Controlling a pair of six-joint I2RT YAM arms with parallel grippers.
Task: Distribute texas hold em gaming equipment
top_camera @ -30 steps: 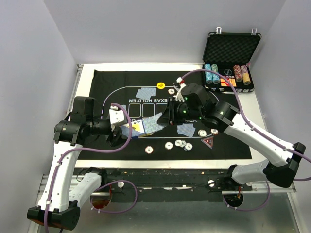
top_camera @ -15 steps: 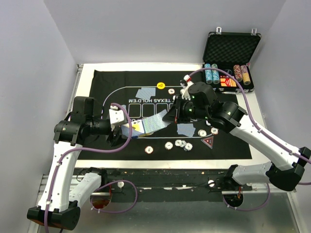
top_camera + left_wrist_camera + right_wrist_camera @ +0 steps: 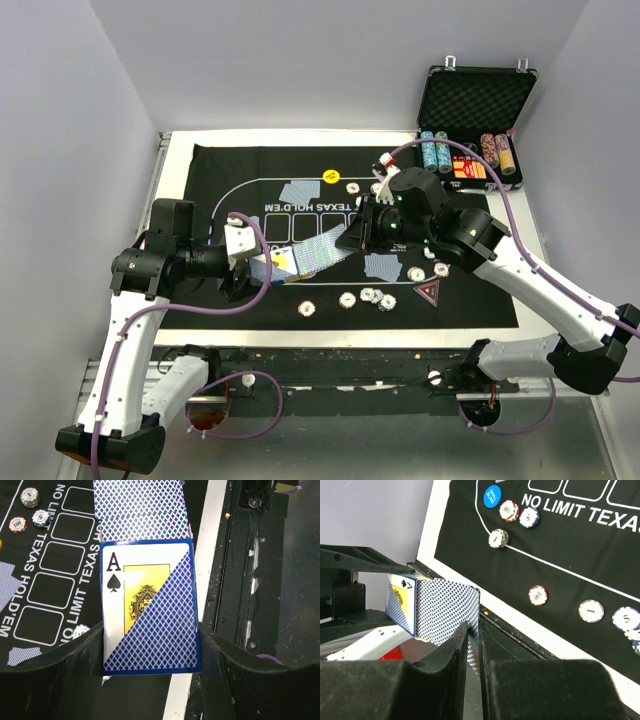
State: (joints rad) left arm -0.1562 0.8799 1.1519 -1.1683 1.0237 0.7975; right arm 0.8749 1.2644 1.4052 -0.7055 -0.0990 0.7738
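My left gripper [image 3: 150, 650] is shut on a blue card box [image 3: 150, 610] printed with an ace of spades, held above the mat's near left part [image 3: 280, 263]. A blue-backed playing card [image 3: 140, 505] sticks out of the box's far end. My right gripper [image 3: 474, 640] is shut on that card [image 3: 447, 612], pinching its edge between nearly touching jaws [image 3: 352, 238]. Poker chips [image 3: 347, 299] lie in a loose row on the mat, beside a dark red triangular marker [image 3: 428, 292]. Dealt cards [image 3: 382, 266] lie face down, and a yellow button [image 3: 330, 177] sits farther back.
The black felt mat [image 3: 470, 300] with white lettering covers the table. The open foam-lined case [image 3: 475, 100] stands at the back right with stacked chips [image 3: 435, 152]. In the right wrist view, a blue button [image 3: 492, 496] and chips [image 3: 509, 511] lie near the mat's edge.
My right gripper has shifted a little right and back, drawing the card further out of the box. The left arm has held still.
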